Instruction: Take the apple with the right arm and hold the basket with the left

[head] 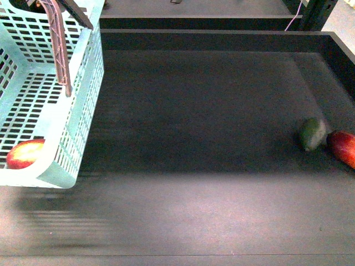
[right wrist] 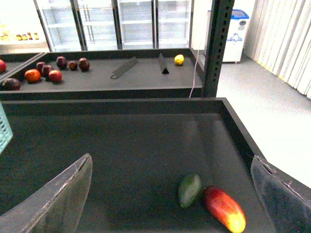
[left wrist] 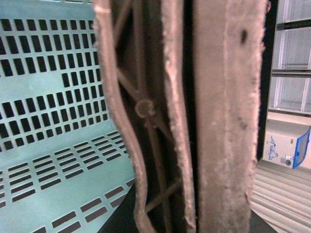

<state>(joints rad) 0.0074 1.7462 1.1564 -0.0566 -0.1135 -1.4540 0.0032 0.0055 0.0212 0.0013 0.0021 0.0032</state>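
The pale turquoise basket (head: 83,94) hangs tilted at the far left of the front view, blurred by motion. Its brown lattice handle (head: 60,50) runs up to the top edge. The red apple (head: 25,154) lies inside the basket in its near corner. My left gripper (left wrist: 182,184) is shut on the handle (left wrist: 146,109), with the basket's slotted wall (left wrist: 53,73) beside it. My right gripper (right wrist: 171,162) is open and empty above the dark tray floor. It does not show in the front view.
A dark green oval fruit (head: 312,133) and an elongated red fruit (head: 344,147) lie together at the tray's right, and also show in the right wrist view (right wrist: 189,190) (right wrist: 223,208). The tray's raised back wall (head: 211,40) and a dark post (right wrist: 217,48) stand behind. A further shelf holds several fruits (right wrist: 46,73).
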